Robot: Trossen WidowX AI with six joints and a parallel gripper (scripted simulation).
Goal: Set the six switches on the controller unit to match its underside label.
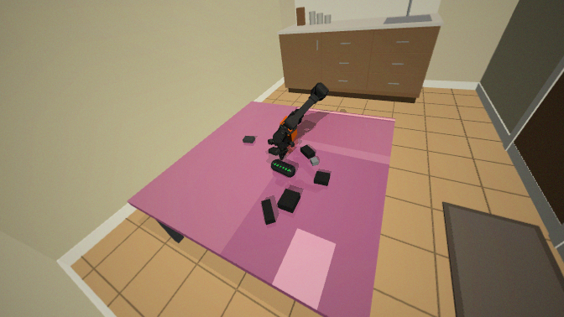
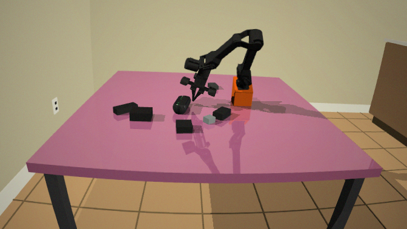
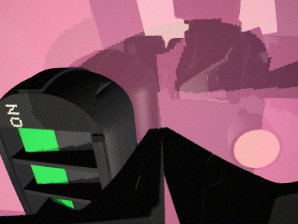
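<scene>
The controller unit [image 2: 181, 104] you are working on is sitting on its base near the middle of the pink worktop [image 2: 272, 144], its rounded dark body showing a row of switches along the top. In the top view you are seeing green marks lit along that row [image 1: 282, 168]; in the wrist view the nearest rockers are showing green patches, with the letters "ON" printed beside the end of the row [image 3: 12, 116]. You cannot read the switch numbers in any view.

Your gripper [image 2: 194, 98] is hanging just beside the unit's end nearest the arm's orange base [image 2: 241, 93], pointing down at a slant. The fingers are pressed fully together, forming one dark wedge, and are gripping nothing. You cannot tell whether the tip is touching the unit or only close to it.

Around the unit, other dark modules are lying flat: one square block [image 2: 184, 126] in front of it, another block [image 2: 221, 112] toward the orange base with a small grey cube [image 2: 209, 119] just beside it, a pair of dark blocks [image 2: 133, 111] close together off to one side, and a small piece [image 2: 212, 85] behind the gripper. None of these are sitting inside a container; all are resting directly on the worktop.
</scene>
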